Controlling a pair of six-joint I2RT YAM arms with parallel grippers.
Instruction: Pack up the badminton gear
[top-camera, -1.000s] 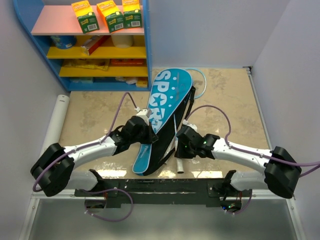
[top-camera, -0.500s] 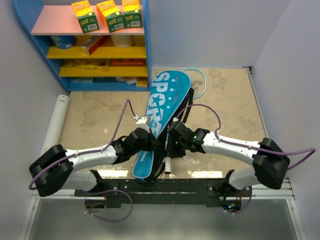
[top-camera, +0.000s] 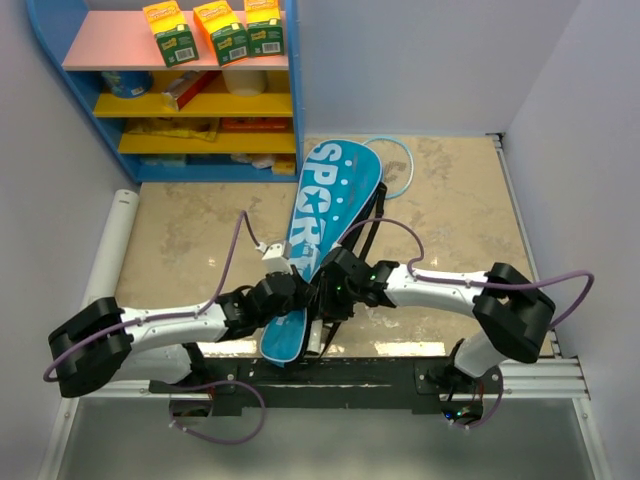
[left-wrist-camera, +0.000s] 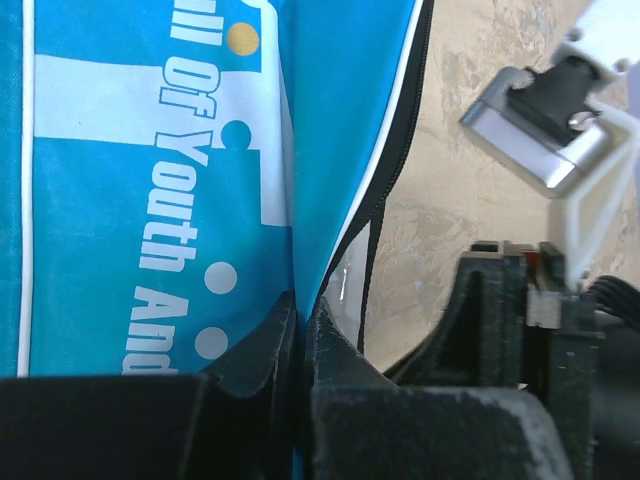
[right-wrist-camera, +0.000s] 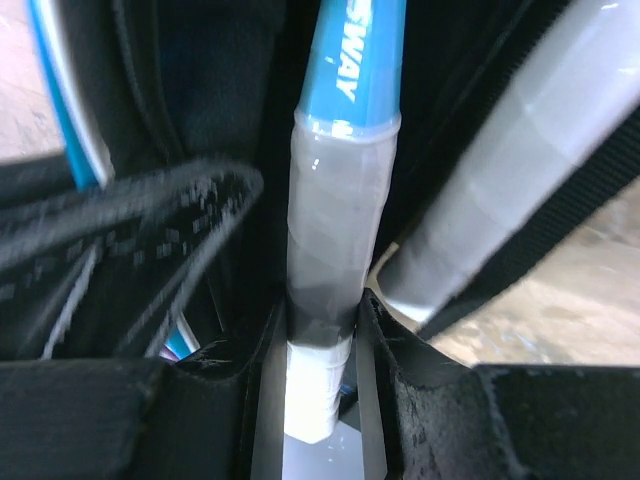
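Lying on the tan worktop (top-camera: 190, 230) is the blue bag (top-camera: 325, 200). It is long and shaped like a racket, with big white letters that say "SPORT". Its wide end points far, close to the blue shelf (top-camera: 295, 120). Its thin end points near and sits between the two arms.

The left gripper (top-camera: 287, 292) is at the left side of the bag's thin end. Its fingers (left-wrist-camera: 260, 350) are pressed together, and the edge of the bag's blue cloth is pinched between them. The bag's black zip edge runs just to the right of that spot.

The right gripper (top-camera: 335, 290) is at the right side of the thin end, very near the left gripper. Its fingers (right-wrist-camera: 400, 350) are clamped on the silver-white handle of a racket (right-wrist-camera: 335, 220). The blue stem of this racket goes up into the dark open mouth of the bag. A second racket (right-wrist-camera: 500, 170) lies just to the right of it, and its pale handle also reaches into the bag.

A thin light-blue racket head (top-camera: 403, 170) peeks out on the worktop at the far right side of the bag. I cannot tell which racket it belongs to.

Three orange-green boxes (top-camera: 215, 30) stand on the top of the shelf. A white tube (top-camera: 110, 250) lies at the left edge of the worktop.
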